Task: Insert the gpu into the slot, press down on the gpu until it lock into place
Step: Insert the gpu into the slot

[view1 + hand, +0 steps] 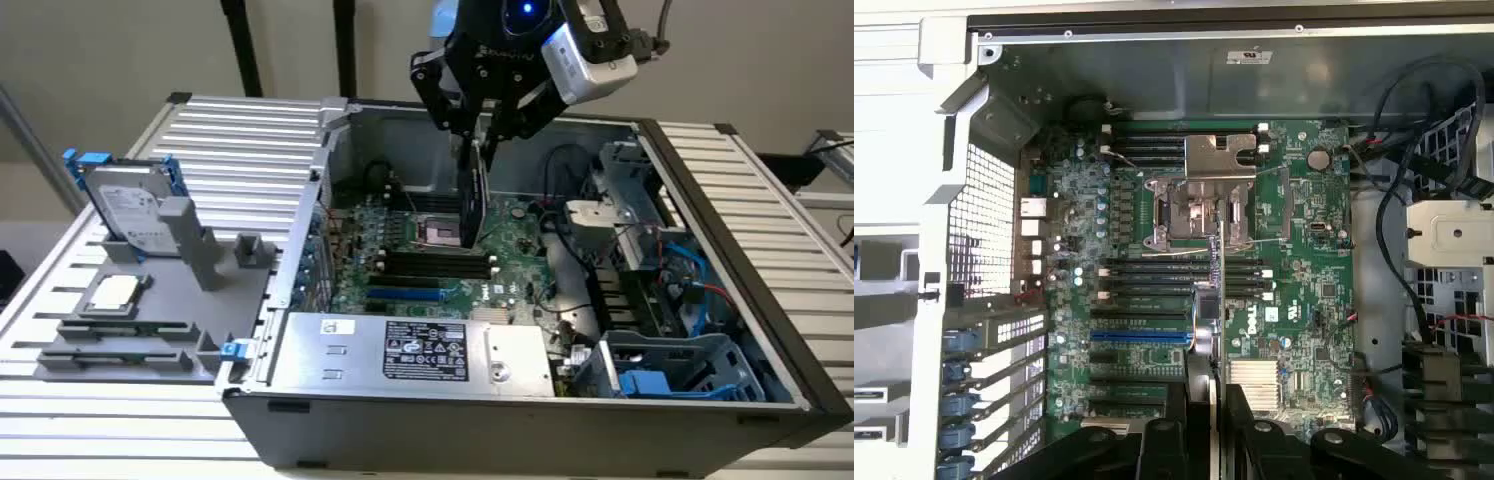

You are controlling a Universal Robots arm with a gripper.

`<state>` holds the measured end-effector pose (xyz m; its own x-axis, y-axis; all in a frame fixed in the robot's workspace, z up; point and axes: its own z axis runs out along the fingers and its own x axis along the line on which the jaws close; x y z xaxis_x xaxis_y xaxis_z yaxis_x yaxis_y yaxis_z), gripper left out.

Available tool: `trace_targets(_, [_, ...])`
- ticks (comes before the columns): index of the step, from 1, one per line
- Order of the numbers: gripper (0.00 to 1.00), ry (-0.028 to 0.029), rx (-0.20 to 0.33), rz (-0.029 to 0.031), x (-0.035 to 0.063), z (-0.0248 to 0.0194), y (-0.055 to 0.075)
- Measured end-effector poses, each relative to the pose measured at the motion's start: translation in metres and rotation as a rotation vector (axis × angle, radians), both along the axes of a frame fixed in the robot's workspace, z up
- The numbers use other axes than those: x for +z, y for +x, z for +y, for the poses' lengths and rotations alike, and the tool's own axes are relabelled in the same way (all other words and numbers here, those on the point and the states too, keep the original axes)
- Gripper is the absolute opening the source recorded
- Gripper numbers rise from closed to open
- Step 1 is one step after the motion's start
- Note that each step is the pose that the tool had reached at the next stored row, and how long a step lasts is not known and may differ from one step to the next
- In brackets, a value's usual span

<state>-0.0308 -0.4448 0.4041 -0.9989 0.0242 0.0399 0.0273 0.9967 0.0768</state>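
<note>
Exterior view: end effector (478, 135) sits high over the open PC case (400, 430), closed on the top edge of the gpu (470, 195). Card hangs upright and edge-on to the cam. Its lower edge is above the motherboard (521, 250), approx over the CPU socket (441, 235), touching nothing I can make out. Bright-blue strip nearer the grey power supply (414, 350) is the slot (403, 296); it's bare, w/ nothing seated in it.

Wrist view: card shows as a thin line btwn the two dark fingers (1254, 445). It runs crosswise to the blue strip rather than along it, and passes just past one end of it, not over it. Black memory slots (1184, 275) lie btwn the socket and the blue strip.

Progress, my read: pick-up is done, card is in hand and over the board. Insertion not begun; card isn't lined up w/ the slot, neither in position nor, apparently, in orientation. Press-down and lock are both left, so all the contact work is outstanding. Can't tell from either view which way the card's connector edge faces.

At the exterior view's left, a silver hard drive (134, 205) w/ blue clips stands on a grey fixture (160, 290) on the slatted worktop (240, 140), well apart from the card.
</note>
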Motion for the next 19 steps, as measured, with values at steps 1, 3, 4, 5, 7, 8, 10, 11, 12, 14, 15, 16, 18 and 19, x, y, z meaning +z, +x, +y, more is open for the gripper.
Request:
trace_targets(1, [0.26,0.0,0.0,0.0,0.0,0.0,0.0])
trace_targets(3, [0.26,-0.0001,0.0,0.0,0.0,0.0,0.0])
trace_targets(4, [0.26,-0.0001,0.0,0.0,0.0,0.0,0.0])
trace_targets(5, [0.26,-0.0001,0.0,0.0001,0.0,0.0,0.0])
trace_targets(7, [0.26,0.0,0.0,0.0,0.0,0.0,0.0])
trace_targets(8, [0.26,0.0,0.0,0.0,0.0,0.0,0.0])
trace_targets(10, [0.26,-0.0001,0.0,0.0,0.0,0.0,0.0])
trace_targets(11, [0.26,-0.0001,0.0,0.0,0.0,0.0,0.0])
trace_targets(12, [0.26,0.0,0.0,0.0,0.0,0.0,0.0])
trace_targets(14, [0.26,0.0,0.0,0.0,0.0,0.0,0.0])
trace_targets(15, [0.26,0.0,0.0,0.0,0.0,0.0,0.0])
trace_targets(16, [0.26,0.0,0.0,0.0,0.0,0.0,0.0])
trace_targets(18, [0.26,0.0,0.0,0.0,0.0,0.0,0.0])
trace_targets(19, [0.26,-0.0001,0.0,0.0,0.0,0.0,0.0001])
